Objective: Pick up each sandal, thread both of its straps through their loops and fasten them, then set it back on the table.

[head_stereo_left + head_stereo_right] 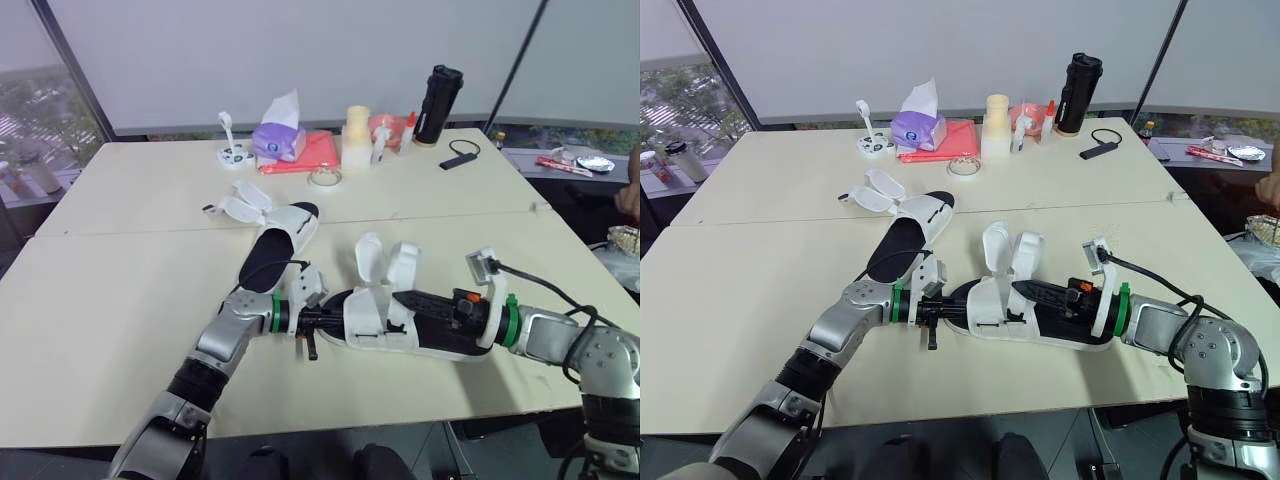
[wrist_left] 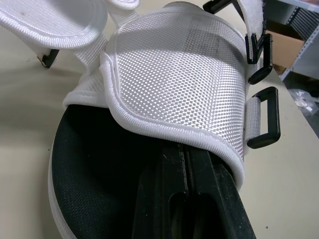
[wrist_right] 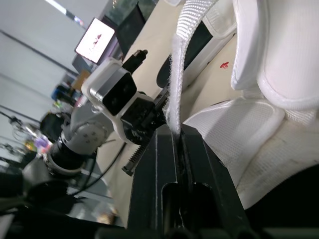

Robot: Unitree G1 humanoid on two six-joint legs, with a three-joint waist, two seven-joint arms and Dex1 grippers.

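A white mesh sandal with a black footbed [image 1: 400, 325] lies near the table's front, between my two grippers. My left gripper [image 1: 320, 320] is at its toe. Its fingers [image 2: 199, 199] are shut, with the tips tucked under the front strap's mesh flap [image 2: 174, 84], and nothing shows between them. Black loops [image 2: 264, 117] stick out at the flap's side. From the heel side, my right gripper [image 1: 405, 298] is shut on a white strap [image 3: 182, 64] that rises between its fingers [image 3: 149, 179]. A second sandal [image 1: 275, 240] lies farther back on the left with its straps open.
Along the table's far edge stand a purple tissue pack [image 1: 280, 135], a red cloth [image 1: 318, 152], a tape roll [image 1: 325, 177], a cream cup stack [image 1: 357, 135], a black bottle [image 1: 438, 105] and a small black device [image 1: 458, 155]. A person's hand [image 1: 630, 195] shows at the right edge.
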